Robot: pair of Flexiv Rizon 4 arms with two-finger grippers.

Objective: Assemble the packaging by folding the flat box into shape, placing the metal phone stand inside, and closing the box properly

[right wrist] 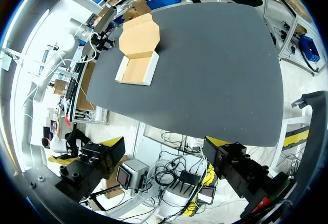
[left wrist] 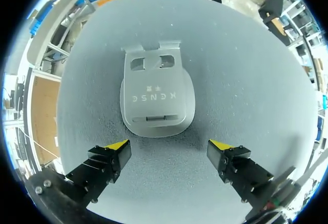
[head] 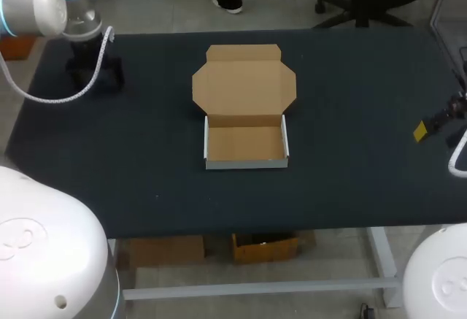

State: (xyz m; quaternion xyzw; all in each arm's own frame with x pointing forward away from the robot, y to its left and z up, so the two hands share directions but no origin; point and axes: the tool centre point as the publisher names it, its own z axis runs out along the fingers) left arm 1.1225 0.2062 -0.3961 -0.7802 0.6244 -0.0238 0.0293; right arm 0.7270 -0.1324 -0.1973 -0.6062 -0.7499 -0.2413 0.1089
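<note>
Grey metal, the phone stand lies flat on the dark bench just ahead of the left end effector. It is lined up with the gap between the fingers but sits beyond their yellow tips, touching neither. That end effector is open, its fingers spread wider than the stand, and it hovers pointing down at the bench. The stand's end with two cut-out windows and small bent tabs is farthest from the fingers; its rounded end is nearest them.

The cardboard box sits well apart from both end effectors, between them in the head view. It is folded into a shallow tray with white outer walls and a bare brown floor. Its lid is open, swung back on the side away from the robot, with a tuck flap along its far edge.

The right end effector is open too, with its fingers spread wide. In its wrist view the box lies far ahead of it, off toward the left arm's side, and the bench's near edge is ahead of the fingertips. In the head view, only one of its yellow tips shows.
</note>
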